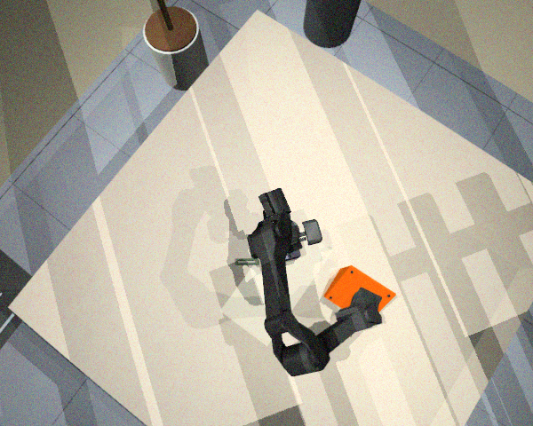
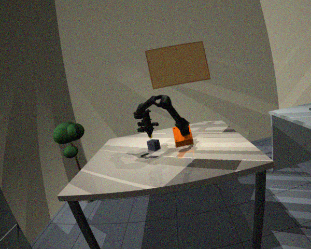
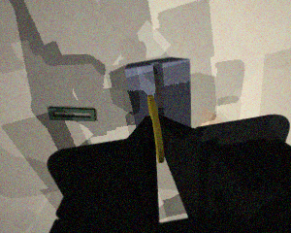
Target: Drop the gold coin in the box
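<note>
The gold coin [image 3: 155,127] was pinched edge-on in the closed gripper [image 3: 158,146], seen in the wrist and exterior views, above the grey box [image 3: 166,92]; its slot was hidden from above. The green holder [image 3: 72,114] lay left on the tabletop [image 1: 372,138].

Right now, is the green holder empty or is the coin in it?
Empty. In the wrist view the holder lies bare on the table, its groove showing, while the coin stands edge-on between the fingers, above the grey box.
</note>
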`<state>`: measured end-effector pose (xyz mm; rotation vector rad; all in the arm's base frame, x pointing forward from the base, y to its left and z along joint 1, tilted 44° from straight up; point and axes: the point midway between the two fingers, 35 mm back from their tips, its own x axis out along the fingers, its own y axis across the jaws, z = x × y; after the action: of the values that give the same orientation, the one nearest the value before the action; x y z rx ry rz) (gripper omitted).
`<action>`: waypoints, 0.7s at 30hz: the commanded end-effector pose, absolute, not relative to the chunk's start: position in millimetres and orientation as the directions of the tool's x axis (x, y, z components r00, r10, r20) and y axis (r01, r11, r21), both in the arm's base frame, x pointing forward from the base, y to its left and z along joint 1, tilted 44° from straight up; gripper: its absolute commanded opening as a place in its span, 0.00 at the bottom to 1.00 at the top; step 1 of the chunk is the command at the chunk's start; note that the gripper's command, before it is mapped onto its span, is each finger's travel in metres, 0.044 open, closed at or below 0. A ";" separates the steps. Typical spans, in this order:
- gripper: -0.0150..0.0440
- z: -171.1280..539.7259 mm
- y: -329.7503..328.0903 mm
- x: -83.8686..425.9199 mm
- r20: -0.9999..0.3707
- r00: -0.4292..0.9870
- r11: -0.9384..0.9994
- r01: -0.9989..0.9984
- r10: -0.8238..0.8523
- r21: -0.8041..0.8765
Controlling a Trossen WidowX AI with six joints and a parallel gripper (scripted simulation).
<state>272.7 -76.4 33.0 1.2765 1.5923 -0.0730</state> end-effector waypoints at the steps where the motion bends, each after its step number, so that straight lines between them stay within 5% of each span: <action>1: 0.25 26.8 -79.1 262.6 -0.726 0.110 0.433 0.739 0.678 0.516; 21: 0.25 26.5 -79.4 263.1 -0.726 0.113 0.429 0.742 0.678 0.516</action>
<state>265.7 -78.8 28.7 1.2772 1.5931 -0.0718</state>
